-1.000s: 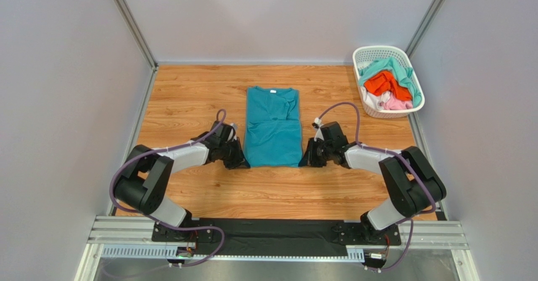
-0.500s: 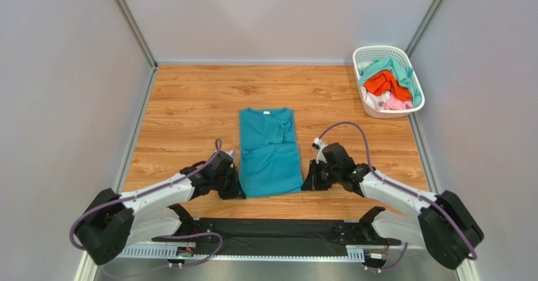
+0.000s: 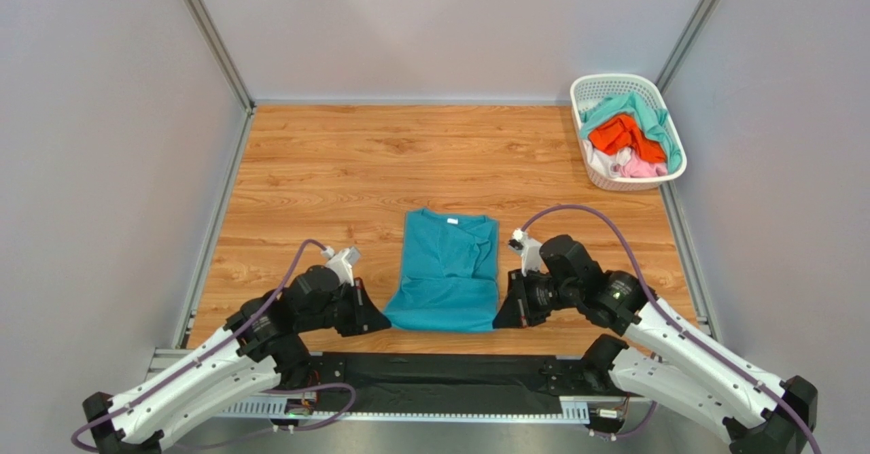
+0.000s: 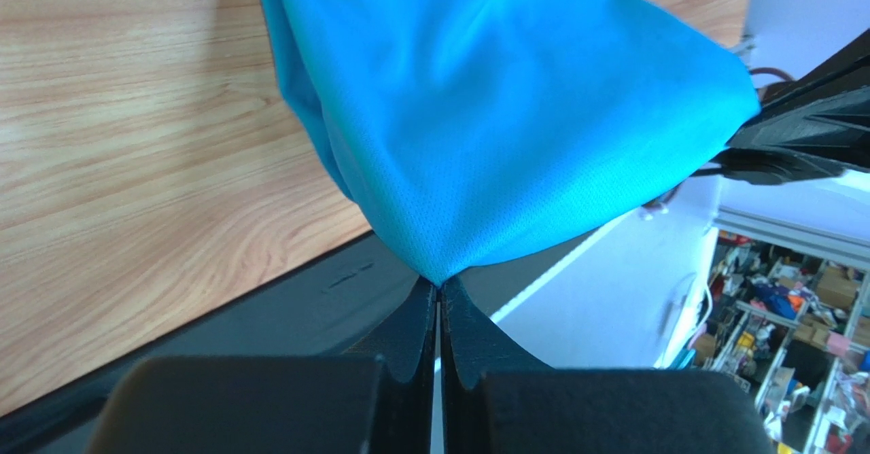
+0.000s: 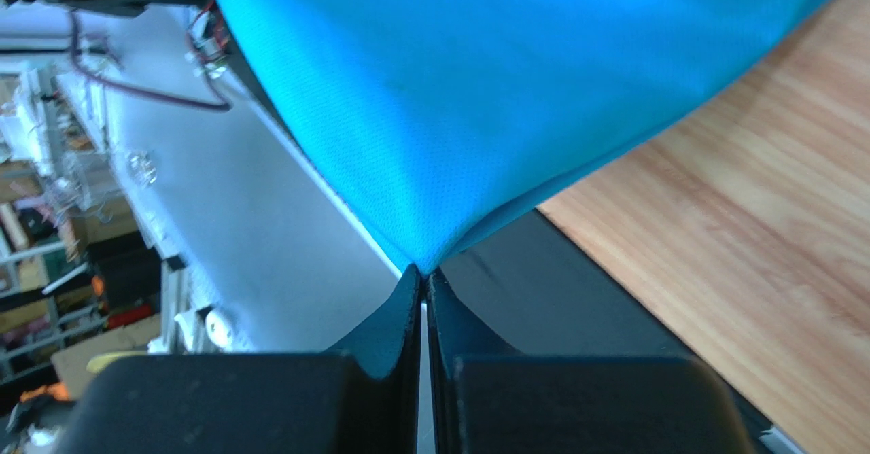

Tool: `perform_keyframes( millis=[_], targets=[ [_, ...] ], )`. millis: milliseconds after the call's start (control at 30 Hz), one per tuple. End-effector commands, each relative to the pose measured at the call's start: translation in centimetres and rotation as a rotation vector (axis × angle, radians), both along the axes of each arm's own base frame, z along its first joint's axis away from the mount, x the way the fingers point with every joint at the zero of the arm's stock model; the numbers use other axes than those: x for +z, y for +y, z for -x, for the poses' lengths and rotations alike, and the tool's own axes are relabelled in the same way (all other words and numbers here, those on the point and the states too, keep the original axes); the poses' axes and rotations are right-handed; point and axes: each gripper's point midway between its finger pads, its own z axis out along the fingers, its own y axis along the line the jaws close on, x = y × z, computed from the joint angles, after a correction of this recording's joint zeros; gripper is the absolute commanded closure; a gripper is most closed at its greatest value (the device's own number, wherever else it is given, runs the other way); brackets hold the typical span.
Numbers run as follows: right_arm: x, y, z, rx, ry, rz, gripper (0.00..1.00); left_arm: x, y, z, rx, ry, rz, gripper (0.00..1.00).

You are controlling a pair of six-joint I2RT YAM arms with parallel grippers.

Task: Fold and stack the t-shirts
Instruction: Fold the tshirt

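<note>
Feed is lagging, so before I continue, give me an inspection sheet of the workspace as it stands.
Surface: wooden table, no marks seen.
Job's things: teal t-shirt folded narrow, collar away from the arms; orange shirt, mint-green shirt and pale pink shirt heaped in the white basket.
Clutter: nothing seen.
Grippers: left gripper and right gripper each shut on a near corner of the teal t-shirt.
Cables: purple cables loop along both arms, no snag seen.
Surroundings: grey walls; basket at the far right corner.
</note>
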Motion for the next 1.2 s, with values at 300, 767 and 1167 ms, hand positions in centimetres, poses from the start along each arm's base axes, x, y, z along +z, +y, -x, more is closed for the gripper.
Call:
perform_keyframes(
  millis=[300,767,1167],
  targets=[
    [6.0,0.9,3.2,0.115,0.096,-0.135,1.00,7.5,0.8,-2.3,0.056,-0.199,0.034,1.00],
    [6.2,0.0,-1.5,-0.081,-0.006,-0.086,1.00,9.7,0.1,-7.9,0.200,-0.296,-0.101,1.00],
    [6.4,-1.0,-5.9,-0.150,-0.100,-0.043,1.00,10.8,-1.2,-12.5,0.250,-0.367,-0.241,1.00]
  ],
)
